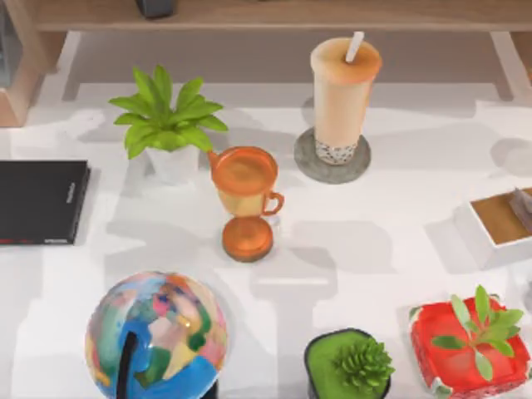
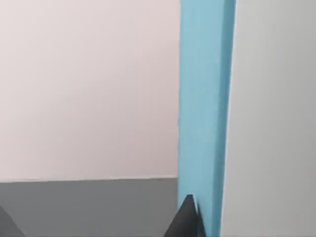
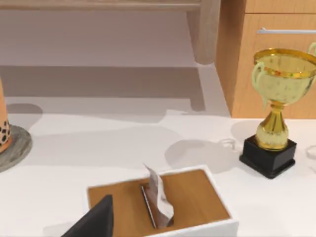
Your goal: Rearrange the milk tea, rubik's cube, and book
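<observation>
My left jaws grip the book (image 2: 205,98) upright by its edge — milk tea (image 1: 342,100) parked on its coaster (image 1: 309,162); right jaws' state I cannot tell.

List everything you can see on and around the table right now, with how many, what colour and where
milk tea: one, pale orange-tan with dark pearls and white straw, upright on the coaster, rear centre-right
coaster: one, grey, round, under the milk tea
orange trophy cup: one, shiny orange, table centre
leafy plant: one, green in white pot, left of the orange cup
black slab: one, left edge
globe: one, multicoloured, front left
succulent: one, green in dark pot, front centre
red pot plant: one, front right
tissue box: one, white with brown top, right edge
gold trophy: one, on black base, beside the wooden cabinet
book: one, teal-blue, close to the left gripper
left gripper: dark finger against the book
right gripper: dark finger above the tissue box
</observation>
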